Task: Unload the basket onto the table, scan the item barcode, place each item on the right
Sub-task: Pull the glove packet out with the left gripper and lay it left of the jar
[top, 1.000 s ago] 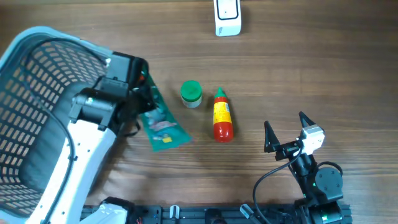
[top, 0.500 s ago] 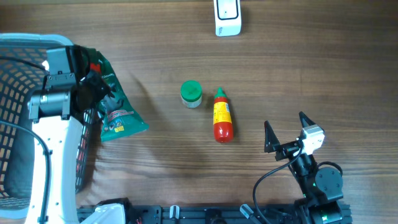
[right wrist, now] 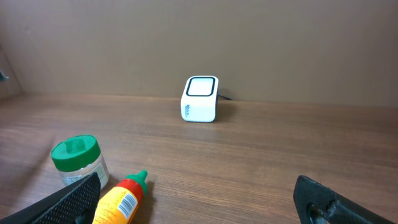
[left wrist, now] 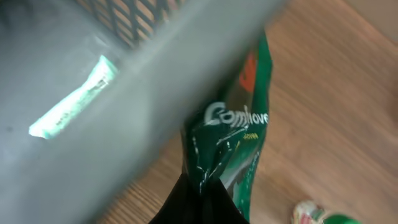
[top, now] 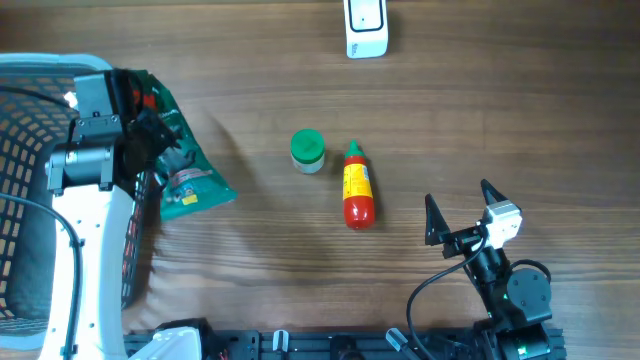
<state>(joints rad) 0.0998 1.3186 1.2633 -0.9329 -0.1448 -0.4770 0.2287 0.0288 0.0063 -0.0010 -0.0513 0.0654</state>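
My left gripper [top: 158, 140] is shut on a green snack pouch [top: 192, 186], which hangs just outside the right wall of the basket [top: 30, 150]. In the left wrist view the black fingertips [left wrist: 208, 202] pinch the pouch [left wrist: 239, 134] just beside the grey basket wall [left wrist: 112, 106]. The white barcode scanner [top: 366, 28] stands at the table's far edge, also in the right wrist view as the scanner [right wrist: 200, 98]. My right gripper [top: 462, 215] rests open near the front right, nothing between its fingers [right wrist: 68, 199].
A green-lidded jar [top: 307, 150] and a red and yellow sauce bottle [top: 357, 185] lie mid-table. Both show in the right wrist view, the jar [right wrist: 78, 162] and the bottle [right wrist: 121, 199] with its barcode label facing up.
The left arm has carried the green pouch leftward from the table to the basket's rim, and is still moving. The right arm has not moved.
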